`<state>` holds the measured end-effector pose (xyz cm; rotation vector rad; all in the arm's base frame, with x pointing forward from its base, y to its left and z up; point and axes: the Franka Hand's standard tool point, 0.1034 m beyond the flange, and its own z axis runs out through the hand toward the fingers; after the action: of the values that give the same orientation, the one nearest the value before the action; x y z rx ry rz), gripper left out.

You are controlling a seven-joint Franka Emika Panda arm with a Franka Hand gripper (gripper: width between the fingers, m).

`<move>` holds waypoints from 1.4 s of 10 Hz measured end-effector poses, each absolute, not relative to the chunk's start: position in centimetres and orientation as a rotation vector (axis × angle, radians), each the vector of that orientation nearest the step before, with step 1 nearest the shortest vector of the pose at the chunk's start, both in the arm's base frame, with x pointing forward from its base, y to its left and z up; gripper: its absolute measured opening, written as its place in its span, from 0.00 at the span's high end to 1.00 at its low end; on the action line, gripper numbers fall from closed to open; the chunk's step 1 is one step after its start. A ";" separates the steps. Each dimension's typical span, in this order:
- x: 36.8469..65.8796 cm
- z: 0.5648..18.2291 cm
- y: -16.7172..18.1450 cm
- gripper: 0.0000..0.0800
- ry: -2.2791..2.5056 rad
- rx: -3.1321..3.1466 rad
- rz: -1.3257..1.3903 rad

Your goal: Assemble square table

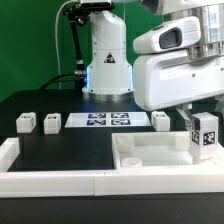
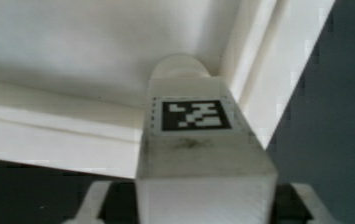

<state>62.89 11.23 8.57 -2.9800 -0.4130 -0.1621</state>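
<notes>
White leg [image 2: 195,165] bears black-white tag [image 2: 193,113]; panel [image 1: 148,152] seemingly white.

Matte black tabletop [image 1: 70,150]. Long low white wall [image 1: 50,182] edges its near side. Dim grey-green backdrop [image 1: 30,40] behind; lighting even.

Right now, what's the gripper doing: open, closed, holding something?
Gripper: closed on a white tagged table leg, held over the square tabletop.

The exterior camera is facing the arm's base [image 1: 107,65] across the black table [image 1: 70,145]. The wrist camera is crowding the tagged leg [image 2: 199,130] and panel [image 2: 67,60], which both views are sharing.
</notes>
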 end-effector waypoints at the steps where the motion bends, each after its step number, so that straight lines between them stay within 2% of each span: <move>1: 62.9 8.6 11.3 0.64 -0.336 -2.984 -0.157; 10: 62.9 8.4 10.7 0.64 1.126 -2.786 -0.137; 14: 62.7 8.4 10.6 0.63 1.435 -2.646 -0.111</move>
<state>62.71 10.59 8.35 -2.6461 1.4347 -0.1107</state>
